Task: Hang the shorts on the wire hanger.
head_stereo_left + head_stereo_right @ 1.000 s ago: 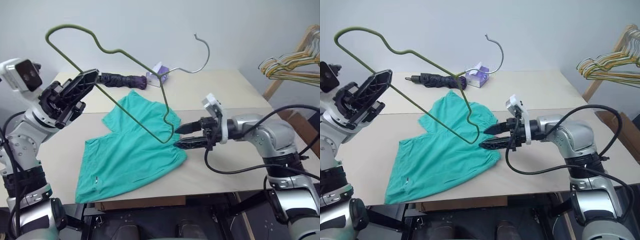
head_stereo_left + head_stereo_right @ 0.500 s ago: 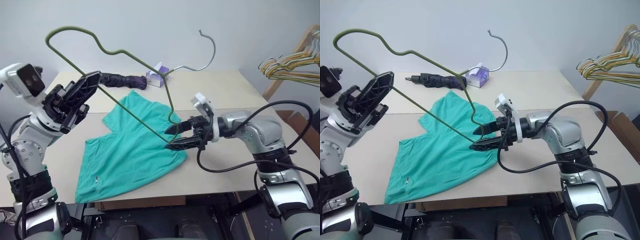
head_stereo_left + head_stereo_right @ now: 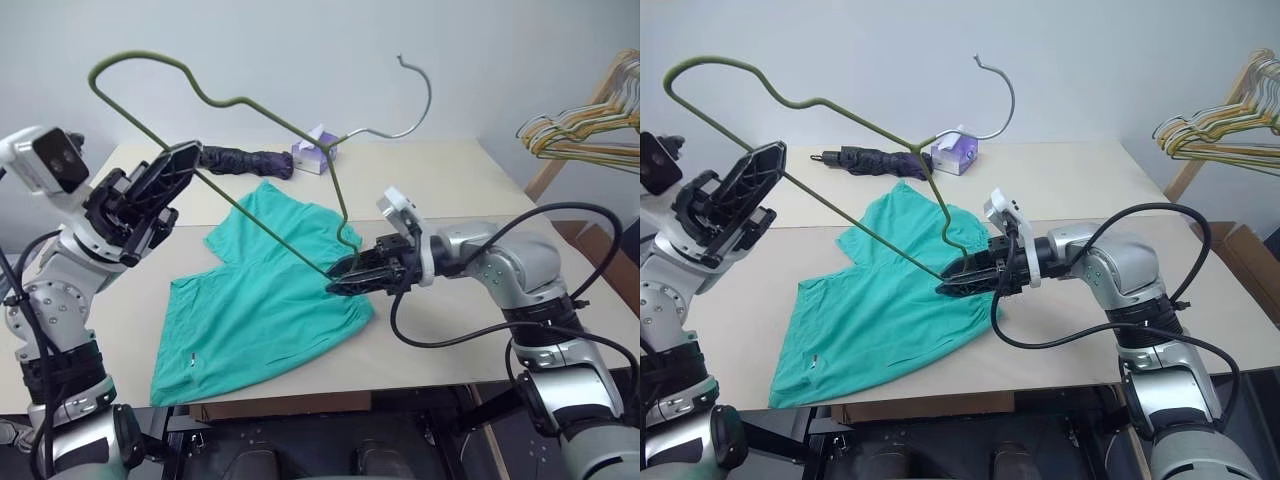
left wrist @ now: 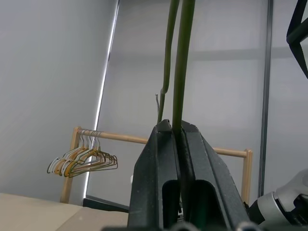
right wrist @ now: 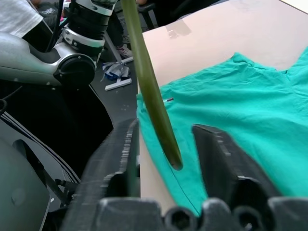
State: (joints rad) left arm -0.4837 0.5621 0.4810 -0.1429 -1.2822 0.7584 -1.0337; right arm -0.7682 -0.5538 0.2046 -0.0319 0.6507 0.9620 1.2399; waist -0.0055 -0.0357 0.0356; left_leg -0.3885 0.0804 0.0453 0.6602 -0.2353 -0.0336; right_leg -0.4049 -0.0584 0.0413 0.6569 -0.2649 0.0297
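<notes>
My left tool [image 3: 165, 180] clamps wire hanger [image 3: 240, 103] aloft. Right tool [image 3: 952, 283] half-closed around its lower corner, not gripping. Shorts [image 3: 270, 290] flat mid-tabletop: limp, light; I'd pinch waistband.

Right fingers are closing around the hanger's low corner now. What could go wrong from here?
The wire hanger sits between the right gripper fingers well above the shorts; closing won't pinch fabric. The left gripper clamps another side, so pulling against it may bend the wire.
</notes>
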